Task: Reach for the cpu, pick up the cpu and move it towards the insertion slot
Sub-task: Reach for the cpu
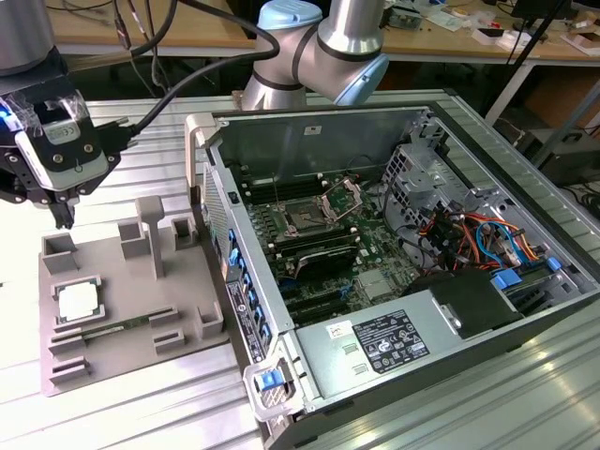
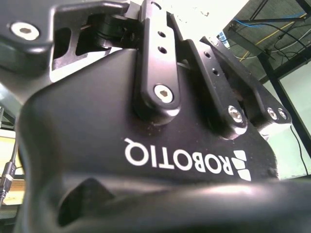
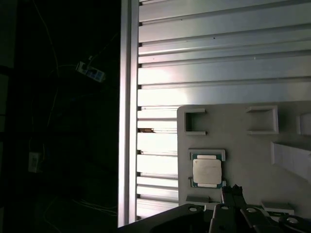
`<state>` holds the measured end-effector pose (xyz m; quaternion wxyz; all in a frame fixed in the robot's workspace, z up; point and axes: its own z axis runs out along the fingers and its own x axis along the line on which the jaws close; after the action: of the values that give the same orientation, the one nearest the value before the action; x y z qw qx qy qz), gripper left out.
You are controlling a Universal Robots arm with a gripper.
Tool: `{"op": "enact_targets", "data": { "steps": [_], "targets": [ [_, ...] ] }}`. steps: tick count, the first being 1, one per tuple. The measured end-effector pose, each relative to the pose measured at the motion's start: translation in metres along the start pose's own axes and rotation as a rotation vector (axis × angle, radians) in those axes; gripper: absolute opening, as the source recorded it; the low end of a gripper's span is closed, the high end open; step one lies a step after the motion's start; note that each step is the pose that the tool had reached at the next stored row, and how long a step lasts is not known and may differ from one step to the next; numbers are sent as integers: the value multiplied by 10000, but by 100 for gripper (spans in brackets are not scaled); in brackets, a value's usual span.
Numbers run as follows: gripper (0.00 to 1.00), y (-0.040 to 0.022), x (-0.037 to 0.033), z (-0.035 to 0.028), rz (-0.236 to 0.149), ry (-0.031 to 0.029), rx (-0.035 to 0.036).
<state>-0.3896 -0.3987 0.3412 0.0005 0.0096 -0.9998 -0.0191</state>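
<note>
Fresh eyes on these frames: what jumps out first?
The open computer case dominates the exterior view's right, with the insertion slot at its middle, metal frame swung open. On the exterior view's left the cpu lies in a grey tray, and the gripper hangs over the tray, clear of the chip.

In the exterior view, the arm's big silver tube (image 1: 328,42) with blue caps is up at 12 o'clock. The round grey wrist (image 1: 23,37) is far over at 10 o'clock. Under it hangs the gripper (image 1: 64,216), at 9 o'clock. It is black with a pale box (image 1: 64,141) on its front, and it points down. In the second wrist view, the gripper's black body (image 2: 146,141) is very close, with link bars (image 2: 158,63) bolted on.
</note>
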Motion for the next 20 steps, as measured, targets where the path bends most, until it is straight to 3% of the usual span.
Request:
{"op": "enact_targets", "data": {
  "steps": [20],
  "targets": [
    [11, -1, 0, 38, 0, -1, -1]
  ]
}}
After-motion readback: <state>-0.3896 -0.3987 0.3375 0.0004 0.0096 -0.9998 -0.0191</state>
